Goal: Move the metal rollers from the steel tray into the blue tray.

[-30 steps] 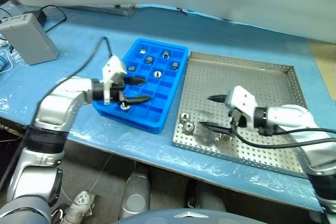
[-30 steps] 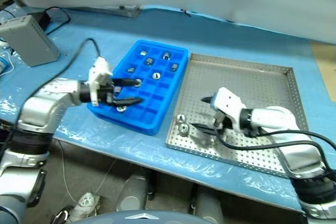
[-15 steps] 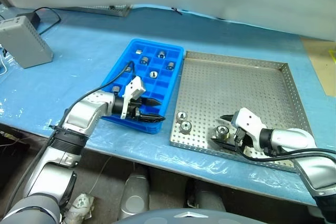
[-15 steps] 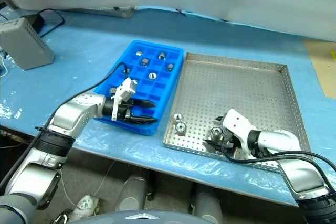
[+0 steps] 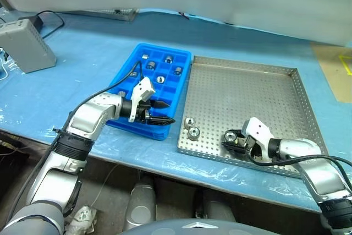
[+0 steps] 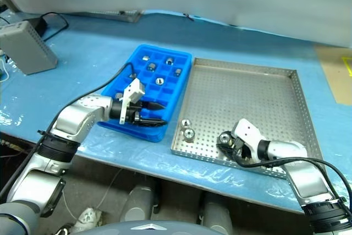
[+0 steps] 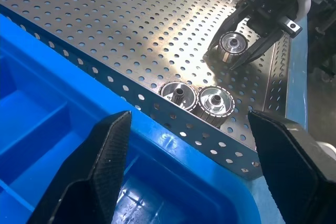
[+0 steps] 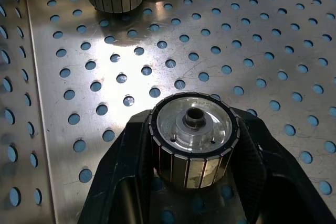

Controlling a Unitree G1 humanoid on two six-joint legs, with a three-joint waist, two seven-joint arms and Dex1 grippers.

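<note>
I have the right tool point(image 5: 234, 141) clenched on one of the metal rollers point(image 8: 193, 140): a short ribbed cylinder standing on end, axis upright, bore up, a black finger touching each flank. It looks seated on the perforated floor of the steel tray point(image 5: 247, 92), though I can't be sure. The blue tray point(image 5: 175, 83) lies at about nine o'clock from it. Two more rollers point(image 5: 192, 127) sit between. My left tool point(image 5: 160, 112) hangs released over the blue plastic grid.

Blue-covered table point(image 5: 82, 53), grey box point(image 5: 26, 45)
</note>
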